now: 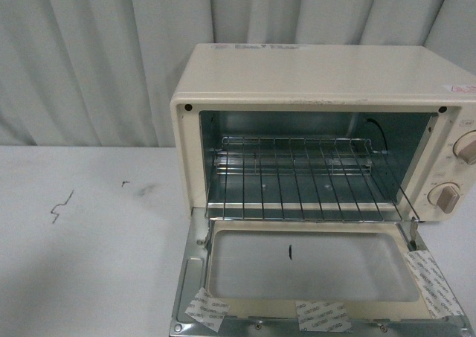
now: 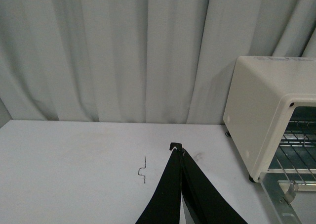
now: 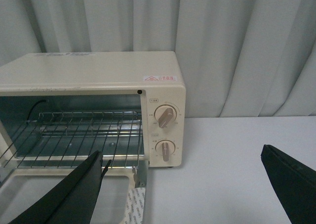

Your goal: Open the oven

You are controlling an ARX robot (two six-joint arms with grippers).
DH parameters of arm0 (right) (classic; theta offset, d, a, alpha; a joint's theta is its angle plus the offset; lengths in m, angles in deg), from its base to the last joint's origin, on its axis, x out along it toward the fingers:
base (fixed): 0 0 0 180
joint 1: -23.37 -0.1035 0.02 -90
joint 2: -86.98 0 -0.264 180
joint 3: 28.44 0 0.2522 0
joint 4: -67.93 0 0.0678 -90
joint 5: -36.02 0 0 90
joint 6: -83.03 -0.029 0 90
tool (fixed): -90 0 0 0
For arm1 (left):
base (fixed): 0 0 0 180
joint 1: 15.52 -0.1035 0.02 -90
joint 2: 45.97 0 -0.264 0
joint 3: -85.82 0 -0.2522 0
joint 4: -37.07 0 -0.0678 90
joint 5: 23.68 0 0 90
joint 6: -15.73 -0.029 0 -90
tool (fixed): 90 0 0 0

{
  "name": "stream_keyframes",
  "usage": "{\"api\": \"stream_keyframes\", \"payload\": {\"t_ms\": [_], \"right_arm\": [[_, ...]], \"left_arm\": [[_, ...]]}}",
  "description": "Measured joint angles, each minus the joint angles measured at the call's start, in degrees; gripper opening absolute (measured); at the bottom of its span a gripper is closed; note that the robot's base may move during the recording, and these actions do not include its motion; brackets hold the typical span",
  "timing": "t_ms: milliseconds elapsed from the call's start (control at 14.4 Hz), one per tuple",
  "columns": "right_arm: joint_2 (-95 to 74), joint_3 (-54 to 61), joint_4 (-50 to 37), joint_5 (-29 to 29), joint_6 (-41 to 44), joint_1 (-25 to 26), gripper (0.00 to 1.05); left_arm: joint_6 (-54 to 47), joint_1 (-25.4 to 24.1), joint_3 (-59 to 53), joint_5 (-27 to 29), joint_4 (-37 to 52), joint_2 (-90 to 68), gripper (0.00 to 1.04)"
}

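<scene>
Oven (image 1: pixel 312 69) sits at the right of the white surface (image 1: pixel 89 240). Its door (image 1: pixel 312 266) is dropped flat toward us and the wire rack (image 1: pixel 297 177) is in plain sight, so we reckon the opening is pretty much done. Left tool (image 2: pixel 177 146) is pinched together with nothing in it, over bare surface well left of the oven. Right tool (image 3: pixel 182 155) is spread wide and empty, near the door's knob-side corner. Risk from here: that right tool is close, and a careless swing could clip the door, flip it shut or shove the whole oven. The door's front edge is cropped, so we can't tell if it rests on anything.
</scene>
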Motion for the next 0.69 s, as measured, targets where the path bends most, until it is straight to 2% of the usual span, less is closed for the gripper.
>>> {"api": "stream_keyframes", "payload": {"t_ms": [692], "right_arm": [[0.00, 0.00, 0.00, -0.02, 0.00, 0.00, 0.98]], "left_arm": [[-0.02, 0.00, 0.00, 0.00, -14.84, 14.99, 0.02]]}}
